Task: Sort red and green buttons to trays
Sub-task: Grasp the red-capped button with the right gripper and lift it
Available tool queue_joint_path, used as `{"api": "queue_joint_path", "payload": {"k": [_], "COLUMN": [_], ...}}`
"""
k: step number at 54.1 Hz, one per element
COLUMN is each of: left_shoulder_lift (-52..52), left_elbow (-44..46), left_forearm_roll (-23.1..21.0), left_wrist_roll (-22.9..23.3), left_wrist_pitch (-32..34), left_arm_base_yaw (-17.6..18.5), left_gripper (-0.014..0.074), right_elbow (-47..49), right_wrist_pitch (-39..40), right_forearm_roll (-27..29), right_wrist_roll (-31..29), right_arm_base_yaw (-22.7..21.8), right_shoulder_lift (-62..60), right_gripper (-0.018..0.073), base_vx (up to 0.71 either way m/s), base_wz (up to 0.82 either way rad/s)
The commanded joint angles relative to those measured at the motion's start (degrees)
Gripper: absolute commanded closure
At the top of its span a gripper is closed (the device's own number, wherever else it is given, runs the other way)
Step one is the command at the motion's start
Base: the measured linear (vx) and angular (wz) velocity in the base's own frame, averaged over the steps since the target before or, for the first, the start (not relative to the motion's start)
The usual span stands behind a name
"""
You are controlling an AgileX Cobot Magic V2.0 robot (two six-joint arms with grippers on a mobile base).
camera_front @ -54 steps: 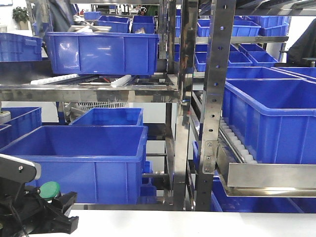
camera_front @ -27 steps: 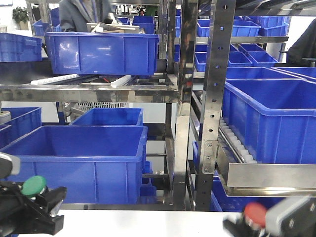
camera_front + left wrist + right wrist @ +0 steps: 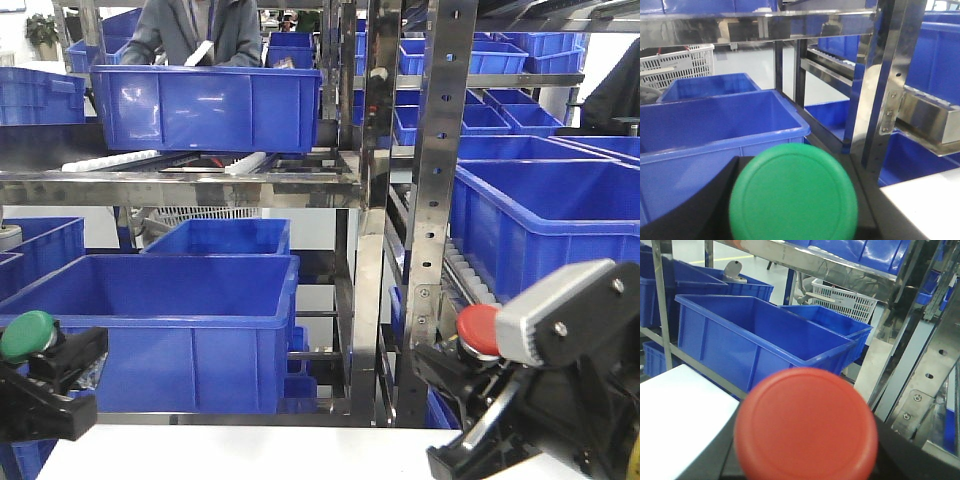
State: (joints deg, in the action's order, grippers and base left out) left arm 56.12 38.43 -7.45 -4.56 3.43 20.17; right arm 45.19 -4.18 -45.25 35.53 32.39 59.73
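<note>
My left gripper (image 3: 40, 365) is at the bottom left of the front view, shut on a green button (image 3: 28, 334) that it holds above the white table edge (image 3: 250, 455). In the left wrist view the green button (image 3: 794, 194) fills the lower middle and hides the jaws. My right gripper (image 3: 475, 375) is raised at the lower right, shut on a red button (image 3: 478, 330). In the right wrist view the red button (image 3: 806, 424) fills the lower middle and hides the jaws. No sorting trays for the buttons show.
A steel rack (image 3: 435, 200) with upright posts stands right ahead. It carries large blue bins: one low at the left (image 3: 160, 320), one on the upper shelf (image 3: 205, 105), one at the right (image 3: 550, 240). A person (image 3: 195, 30) stands behind the upper bin.
My left gripper moved left and up with the green button. My right gripper rose into view from the bottom right with the red button. The person behind the rack came further into view.
</note>
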Motion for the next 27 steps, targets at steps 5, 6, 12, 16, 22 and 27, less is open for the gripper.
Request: {"api": "queue_joint_path", "payload": {"k": [5, 6, 12, 16, 22, 27], "left_shoulder_lift": [-3.9, -4.1, -4.6, -4.6, -4.6, -4.5], "left_elbow": [1.6, 1.6, 1.6, 1.6, 1.6, 1.6], "left_forearm_roll": [-0.5, -0.5, -0.5, -0.5, -0.5, -0.5], "left_wrist_roll": [0.6, 0.6, 0.6, 0.6, 0.6, 0.6], "left_wrist_pitch": [4.5, 4.4, 1.7, -0.4, -1.5, -1.6], "left_arm_base_yaw": [0.0, 0.0, 0.0, 0.0, 0.0, 0.0], "left_gripper": [0.0602, 0.0602, 0.0602, 0.0602, 0.0602, 0.0602], "right_elbow": [2.3, 2.3, 2.3, 2.3, 2.3, 2.3], "right_wrist_pitch": [1.0, 0.9, 0.8, 0.8, 0.8, 0.8], "right_forearm_roll": [1.6, 1.6, 1.2, 1.1, 1.1, 1.2], "right_wrist_roll": [3.2, 3.6, 4.5, 4.5, 4.5, 4.5], "right_arm_base_yaw": [0.9, 0.9, 0.9, 0.9, 0.9, 0.9], "right_shoulder_lift": [-1.1, -1.1, -1.1, -1.1, -1.1, -1.0], "right_gripper": [0.0568, 0.0568, 0.0568, 0.0568, 0.0568, 0.0568], "base_vx": [0.00, 0.00, 0.00, 0.00, 0.00, 0.00], "base_wz": [0.00, 0.00, 0.00, 0.00, 0.00, 0.00]}}
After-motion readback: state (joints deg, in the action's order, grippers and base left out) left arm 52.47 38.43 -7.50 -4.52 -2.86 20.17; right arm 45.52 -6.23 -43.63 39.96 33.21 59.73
